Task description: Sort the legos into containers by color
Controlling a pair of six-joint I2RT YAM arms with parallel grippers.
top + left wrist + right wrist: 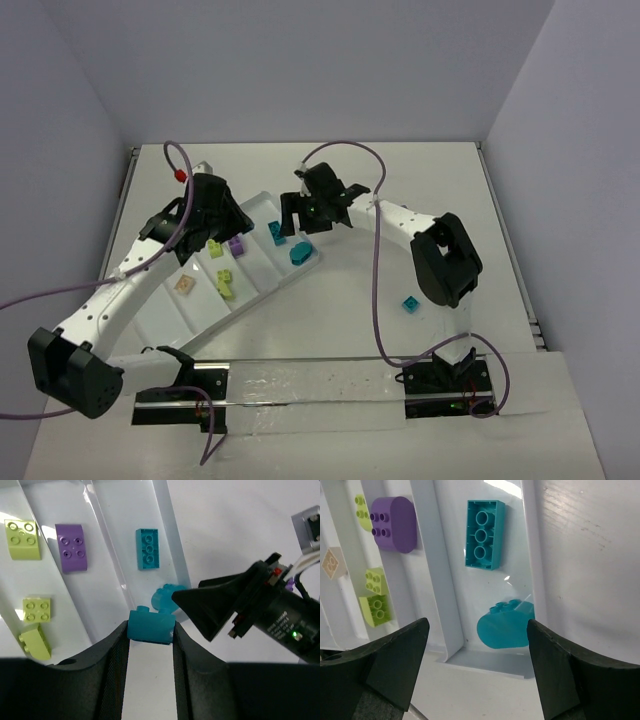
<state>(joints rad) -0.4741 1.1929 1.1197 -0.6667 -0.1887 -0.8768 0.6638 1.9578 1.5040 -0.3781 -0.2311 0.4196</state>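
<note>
Top: the tray (165,318) slants left of the counter (350,320) centre; a loose teal lego (410,303) lies right of the centre. Left wrist: the left claw (150,630) grips a teal brick (149,624). Right wrist: the right claw (477,625), wide and empty, crowds the same compartment (512,580); collision likely.

Place: robot lab cell.
Walls: bare grey panels (300,60) box my white table (400,190) on three sides.
Mount: black plates (170,405), shiny strip (300,385) along the bottom edge.
Cables: purple leads (377,290) looping mid-frame.
</note>
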